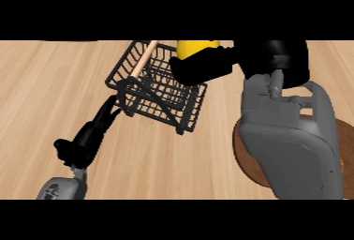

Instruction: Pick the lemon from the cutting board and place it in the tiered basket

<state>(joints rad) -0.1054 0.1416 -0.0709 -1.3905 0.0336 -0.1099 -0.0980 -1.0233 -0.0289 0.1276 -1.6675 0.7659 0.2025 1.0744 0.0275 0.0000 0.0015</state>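
One lemon (195,46) shows in the head view, a yellow patch at about twelve o'clock, right at the top edge of the counter picture. Only its upper part is visible; the right hand (207,65) curls round it from below and hides the rest, so the fruit is grasped, not lying free. Lemon and hand sit over the far right corner of the tiered basket (160,96), above its upper tier. Whether the lemon touches the wire I cannot tell, since the black fingers cover that spot.

Outward from there, the basket is a black wire frame standing near the centre of the counter, tilted in this view, with a pale wooden handle (143,59) running from its middle up toward eleven o'clock.

At three to four o'clock the right forearm (294,140), grey and bulky, fills much of the right side. Under it a round brown edge shows, probably the cutting board (243,157), though the arm hides most of it.

At seven to eight o'clock the left hand (83,140) rises from its grey forearm near the lower edge, fingers straight and relaxed, holding nothing; their tips lie just beside the basket's near left corner.

All this rests on a light wooden counter (55,84).
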